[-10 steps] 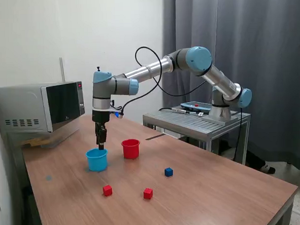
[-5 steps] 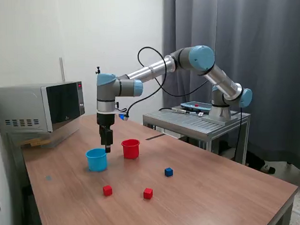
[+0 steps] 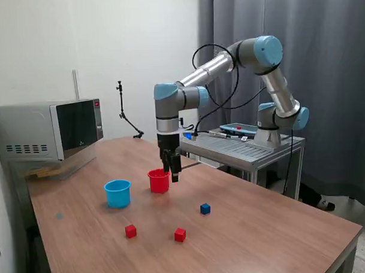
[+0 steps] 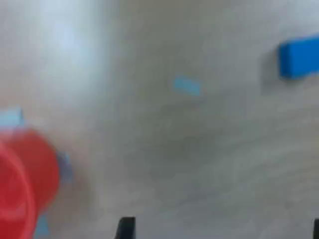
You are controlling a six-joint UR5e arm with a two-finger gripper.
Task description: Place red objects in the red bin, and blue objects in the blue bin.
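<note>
Red cubes sit low on the wooden table in the exterior view, one toward that view's left and the other just to its right, both well apart from the gripper. A single dark blue cube lies on the bare wood nearer the gripper than the red cubes but still clear of it; in the blurred wrist view this blue cube shows at the frame's edge, far from the two dark fingertips that poke in at the border. The gripper hangs from the arm pointing straight down, just beside the red cup on the exterior view's right side, its tips about level with the cup's rim and overlapping it in that view; whether they touch it cannot be told. In the wrist view the red cup lies off to one side of the fingers rather than between them. The jaws stand spread wide with only bare table showing between them, holding nothing. The light blue cup stands upright on the exterior view's left of the red cup, apart from it and from the gripper. A microwave rests at the table's far left corner in the exterior view.
</note>
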